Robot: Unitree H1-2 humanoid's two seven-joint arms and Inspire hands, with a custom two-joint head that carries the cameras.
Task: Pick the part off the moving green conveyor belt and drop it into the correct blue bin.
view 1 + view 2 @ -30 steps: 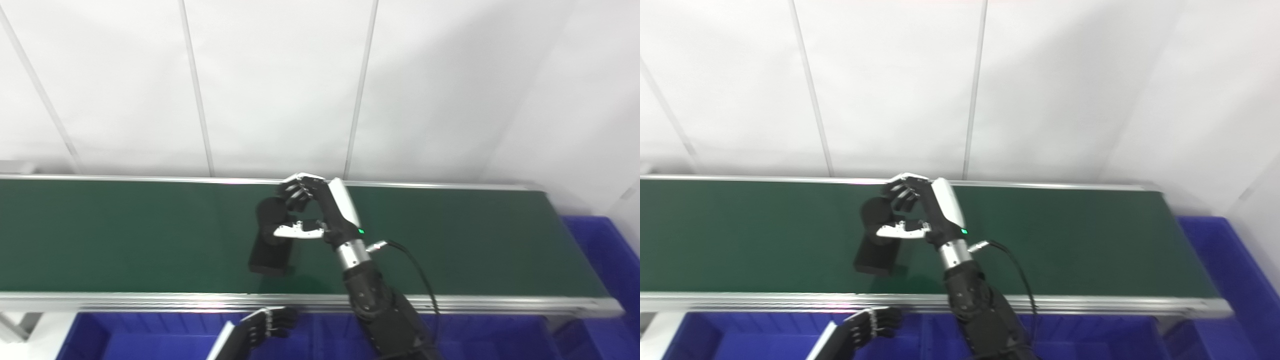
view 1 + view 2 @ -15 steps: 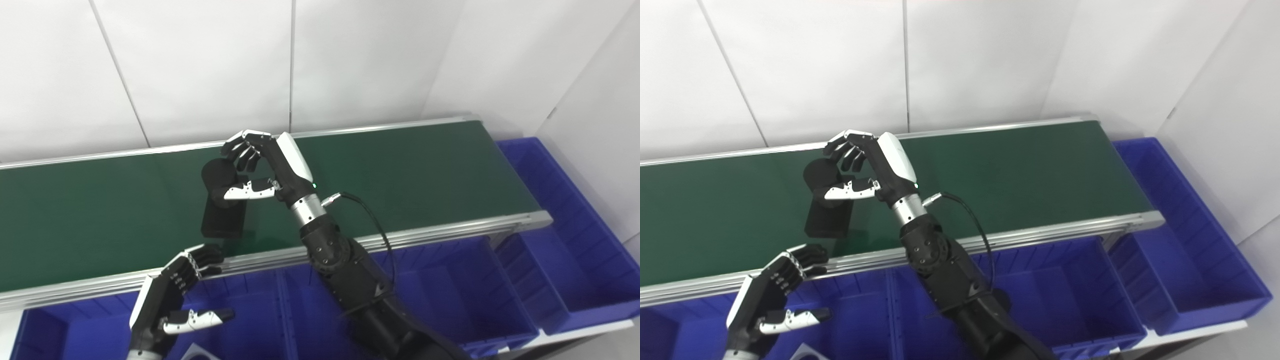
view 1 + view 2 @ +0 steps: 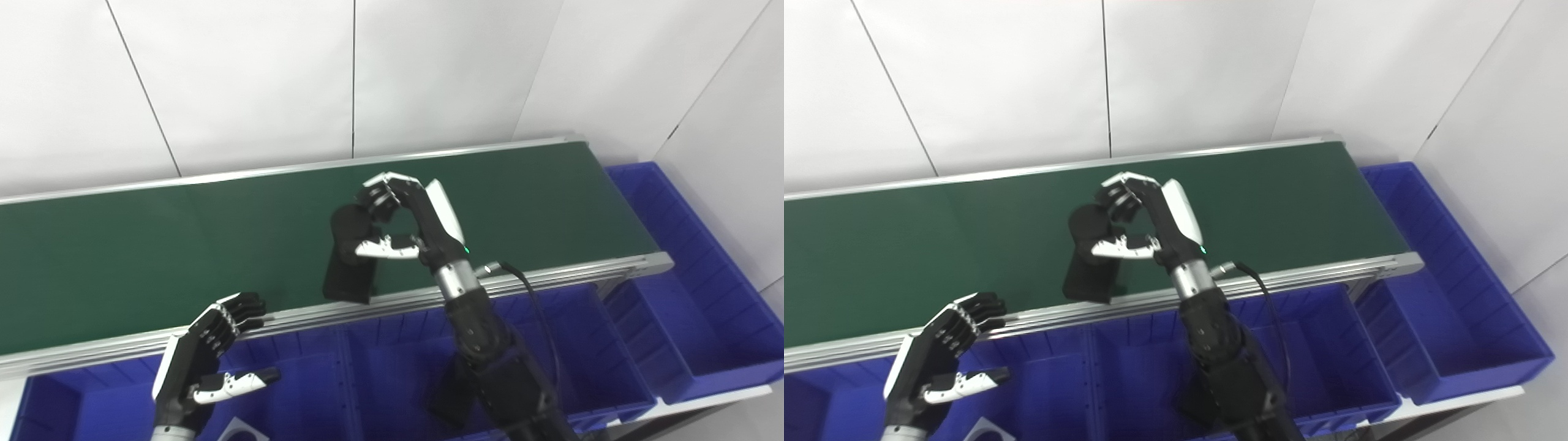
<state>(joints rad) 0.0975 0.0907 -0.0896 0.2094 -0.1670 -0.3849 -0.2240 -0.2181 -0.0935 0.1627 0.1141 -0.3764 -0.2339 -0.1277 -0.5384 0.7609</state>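
White wall panels back the green conveyor belt. Right hand closes around the black part, apparently lifted at the belt's near edge; a loose hold could drop it short of the blue bin. Left hand waits, fingers apart and holding nothing.

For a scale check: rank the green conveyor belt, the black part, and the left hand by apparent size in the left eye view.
1. green conveyor belt, by far the largest.
2. left hand; it is nearer the camera and looks larger than the black part.
3. black part, the smallest. The right hand partly covers the part.
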